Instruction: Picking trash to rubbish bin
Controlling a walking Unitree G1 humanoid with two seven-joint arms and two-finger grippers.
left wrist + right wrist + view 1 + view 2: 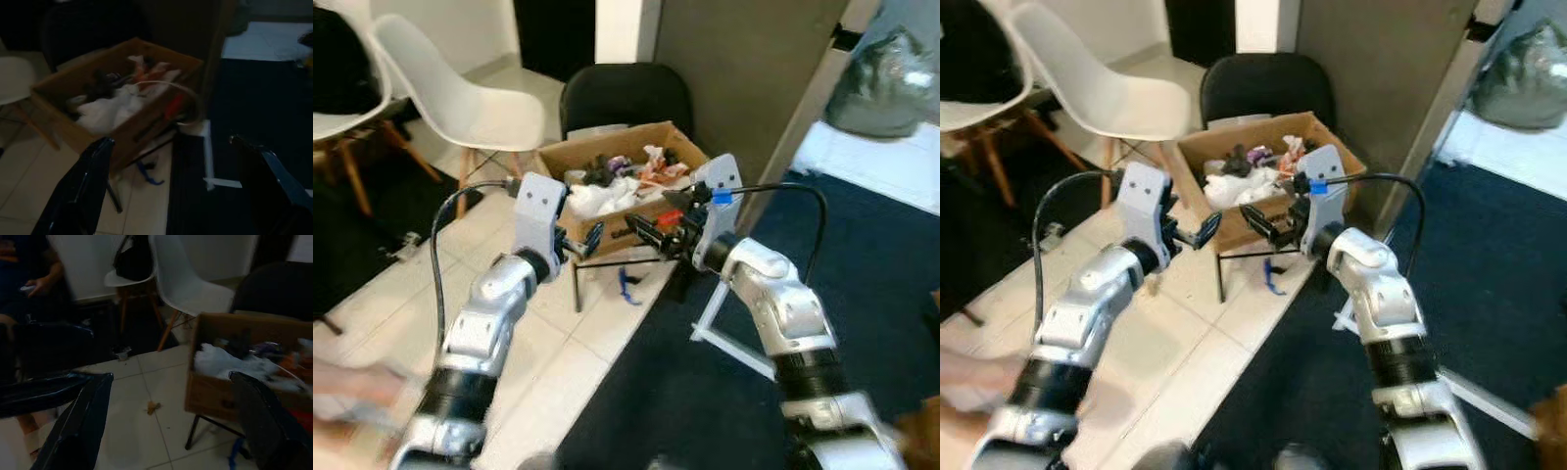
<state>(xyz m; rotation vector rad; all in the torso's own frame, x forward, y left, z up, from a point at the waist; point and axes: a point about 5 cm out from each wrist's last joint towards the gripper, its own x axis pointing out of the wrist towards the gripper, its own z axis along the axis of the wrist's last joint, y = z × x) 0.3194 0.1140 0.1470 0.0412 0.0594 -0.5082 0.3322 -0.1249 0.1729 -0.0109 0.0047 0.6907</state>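
A cardboard box heaped with white and coloured trash is seen on a black stand in front of a black chair, on the tiled floor. Both tools are held up just before it, the left tool and right tool each spread wide with nothing gripped. A small scrap is seen on the tiles near the box.

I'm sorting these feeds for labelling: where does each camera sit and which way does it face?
Head eyes: forward-down at cardboard box of trash; left gripper, right gripper show.
Left wrist: along its fingers toward the box.
Right wrist: along its fingers toward white chair, a seated person.
All share the box.
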